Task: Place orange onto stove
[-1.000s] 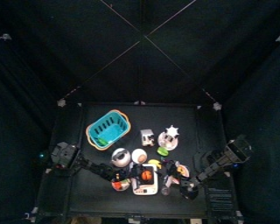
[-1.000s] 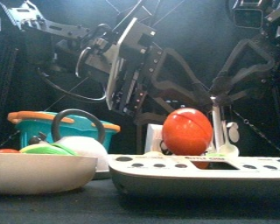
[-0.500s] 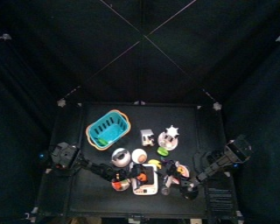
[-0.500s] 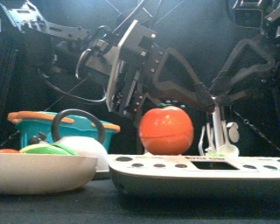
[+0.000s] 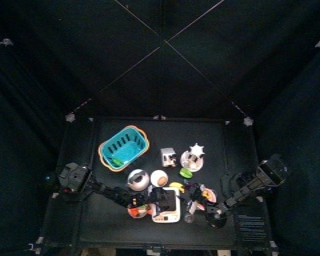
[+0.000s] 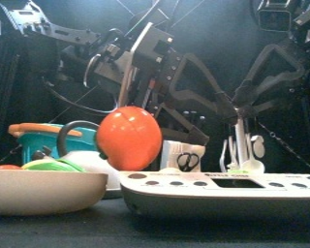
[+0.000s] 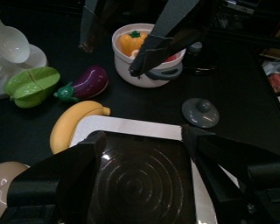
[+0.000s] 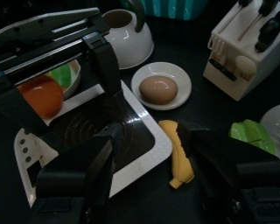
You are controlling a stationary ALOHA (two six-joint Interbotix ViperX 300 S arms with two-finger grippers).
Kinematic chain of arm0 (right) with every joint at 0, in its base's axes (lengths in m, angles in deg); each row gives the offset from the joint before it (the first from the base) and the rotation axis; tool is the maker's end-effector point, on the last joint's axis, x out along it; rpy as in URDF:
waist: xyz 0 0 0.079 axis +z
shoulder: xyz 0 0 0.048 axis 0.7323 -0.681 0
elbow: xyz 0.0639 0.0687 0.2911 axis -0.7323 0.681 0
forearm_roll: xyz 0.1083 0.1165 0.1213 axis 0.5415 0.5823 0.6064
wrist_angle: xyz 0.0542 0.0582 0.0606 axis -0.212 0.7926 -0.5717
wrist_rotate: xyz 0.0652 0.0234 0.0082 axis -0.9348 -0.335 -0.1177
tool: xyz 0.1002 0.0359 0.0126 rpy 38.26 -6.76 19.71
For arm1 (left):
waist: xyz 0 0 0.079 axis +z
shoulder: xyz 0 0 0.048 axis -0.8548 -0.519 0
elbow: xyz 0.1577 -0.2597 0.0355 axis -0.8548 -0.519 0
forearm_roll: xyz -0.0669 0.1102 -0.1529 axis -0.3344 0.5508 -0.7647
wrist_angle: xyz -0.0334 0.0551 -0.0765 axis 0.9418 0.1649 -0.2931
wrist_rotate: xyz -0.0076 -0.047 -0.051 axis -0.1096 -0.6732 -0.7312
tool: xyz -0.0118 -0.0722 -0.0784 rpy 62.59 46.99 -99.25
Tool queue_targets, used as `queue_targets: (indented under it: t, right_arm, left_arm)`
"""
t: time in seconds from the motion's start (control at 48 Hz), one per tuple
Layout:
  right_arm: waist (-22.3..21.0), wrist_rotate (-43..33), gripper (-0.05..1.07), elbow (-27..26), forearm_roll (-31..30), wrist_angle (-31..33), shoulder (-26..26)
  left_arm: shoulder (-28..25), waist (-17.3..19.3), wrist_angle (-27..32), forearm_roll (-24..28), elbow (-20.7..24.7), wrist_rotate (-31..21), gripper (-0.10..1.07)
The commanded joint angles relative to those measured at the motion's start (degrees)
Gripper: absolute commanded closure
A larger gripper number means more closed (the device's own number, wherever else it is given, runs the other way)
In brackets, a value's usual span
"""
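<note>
On the black worktop [image 5: 216, 135], top view: one turquoise basket [image 5: 123, 147] stands alone toward the back-left. Most other pieces crowd the front strip, so the back and right stay open. Two arms are present, the left arm [image 5: 76, 180] and the right arm [image 5: 256, 180], both reaching into the cluster. Black curtains close every side.

Front view: one orange [image 6: 129, 138] shows behind the right rim of one cream bowl [image 6: 42, 189] and left of the one stove [image 6: 223, 186], not on it. Whether it rests on the worktop cannot be told.

Left wrist view: the left end effector [image 7: 149, 162] has its jaws spread wide with nothing between them, poised over the stove's burner. One banana [image 7: 78, 118] lies just past the slab's edge.

Right wrist view: the right end effector [image 8: 154, 149] also has its jaws apart and empty, near the stove's corner. The orange lies beyond the slab's far side, beneath the left arm's frame. One egg sits in a small dish [image 8: 161, 86].
</note>
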Motion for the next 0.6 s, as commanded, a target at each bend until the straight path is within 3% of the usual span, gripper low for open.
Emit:
queue_targets:
  t: [0.0,0.583]
  right_arm:
    - [-0.09,0.00,0.14,-0.97,-0.18,0.18,0.62]
    - [-0.09,-0.09,0.14,-0.97,-0.18,0.26,0.62]
  left_arm:
    - [0.70,0.18,-0.53,0.18,1.05,0.00,-0.03]
    - [1.23,0.18,-0.53,0.18,0.53,0.09,-0.03]
